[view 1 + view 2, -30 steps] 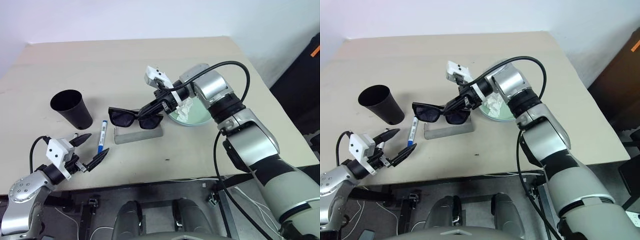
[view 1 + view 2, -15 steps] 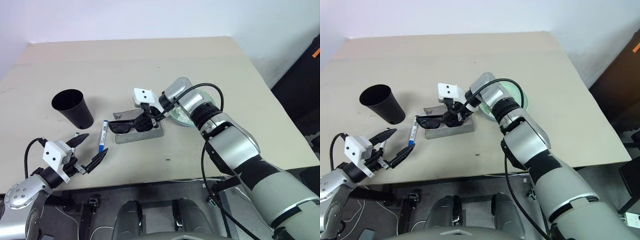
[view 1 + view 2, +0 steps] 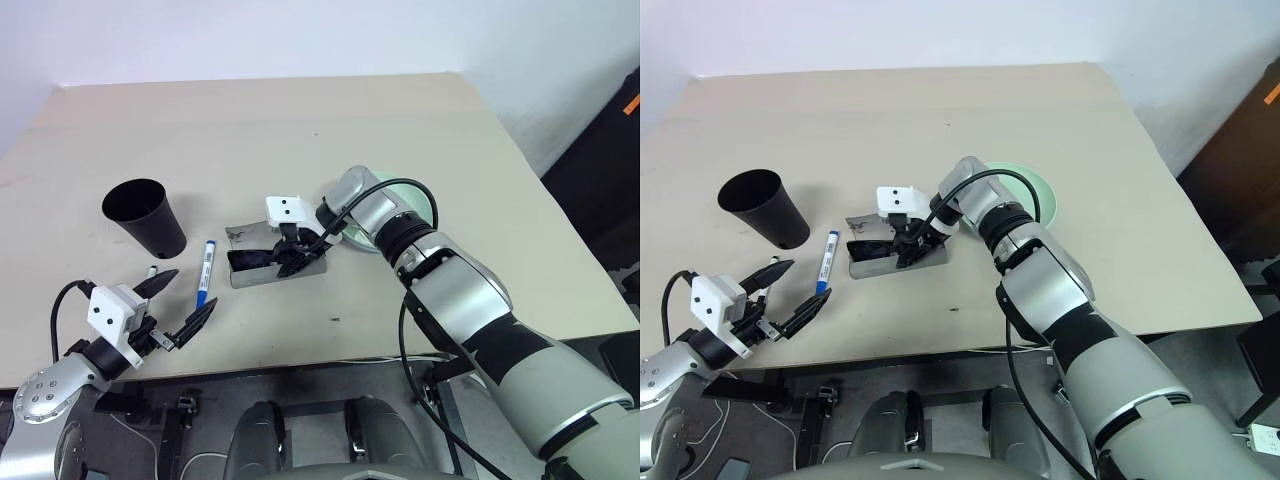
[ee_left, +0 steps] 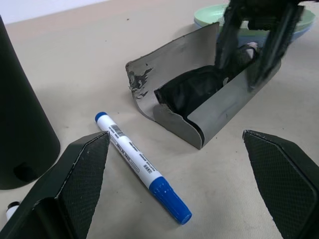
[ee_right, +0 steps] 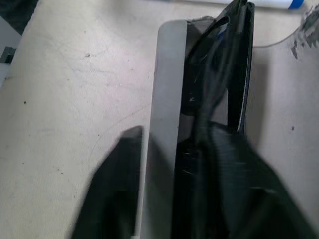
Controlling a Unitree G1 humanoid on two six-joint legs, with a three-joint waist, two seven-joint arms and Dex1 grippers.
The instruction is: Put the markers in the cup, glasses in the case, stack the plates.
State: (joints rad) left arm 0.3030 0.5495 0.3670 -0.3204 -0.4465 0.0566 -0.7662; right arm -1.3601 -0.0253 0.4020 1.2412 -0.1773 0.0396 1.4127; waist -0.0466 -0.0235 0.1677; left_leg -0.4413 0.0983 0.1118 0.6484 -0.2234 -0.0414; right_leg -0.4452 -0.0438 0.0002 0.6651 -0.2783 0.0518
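Observation:
The black glasses (image 3: 250, 258) lie folded inside the grey case (image 4: 219, 112), whose back flap stands up behind them. My right gripper (image 3: 292, 262) points down into the case and is open, one finger (image 5: 117, 184) outside the front wall and the other over the glasses. The marker (image 3: 204, 272), white with a blue cap, lies on the table left of the case. The black cup (image 3: 145, 215) stands upright further left. My left gripper (image 3: 190, 292) hovers open near the front edge, just short of the marker. The mint green plate (image 3: 418, 197) rests on a light blue one (image 4: 299, 34).
The beige table (image 3: 300, 130) stretches wide behind the cup and case. A small white end of another pen-like thing (image 3: 151, 270) lies beside my left gripper. The table's front edge runs just nearer me than that gripper.
My right gripper came down and left with the glasses, set them into the case, and has opened its fingers. The left arm has stayed in place.

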